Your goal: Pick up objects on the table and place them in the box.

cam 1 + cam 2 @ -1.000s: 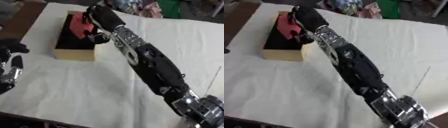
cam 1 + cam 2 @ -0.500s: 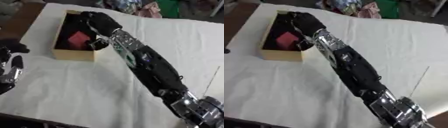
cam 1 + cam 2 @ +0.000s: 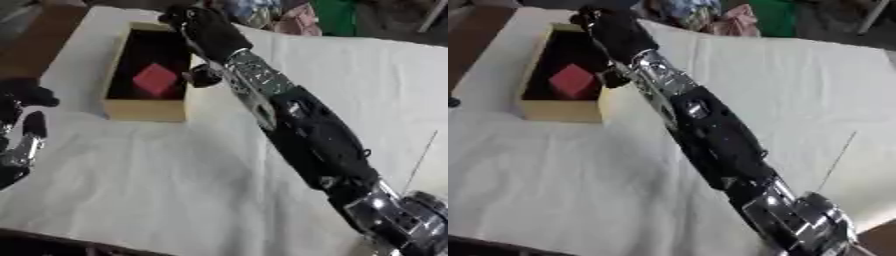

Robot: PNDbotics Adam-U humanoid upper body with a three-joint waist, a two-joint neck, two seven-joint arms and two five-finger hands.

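An open cardboard box point(image 3: 144, 110) with a dark inside stands at the table's far left. A red block point(image 3: 156, 79) lies inside it, tilted on the bottom. My right arm stretches from the lower right across the cloth, and its black hand point(image 3: 208, 31) hovers over the box's far right rim, open and holding nothing. It is clear of the block. My left hand point(image 3: 19, 145) rests open at the left edge, fingers up, short of the box's near side.
A white cloth point(image 3: 175, 190) covers the table. Colourful clutter point(image 3: 284, 15) sits along the far edge behind the box. A brown surface point(image 3: 35, 35) lies to the left of the cloth. A thin wire point(image 3: 424, 155) sticks up near my right forearm.
One second ago my right hand held the red block over the box. It let go; the block now lies in the box and the hand has drawn back toward the far rim.
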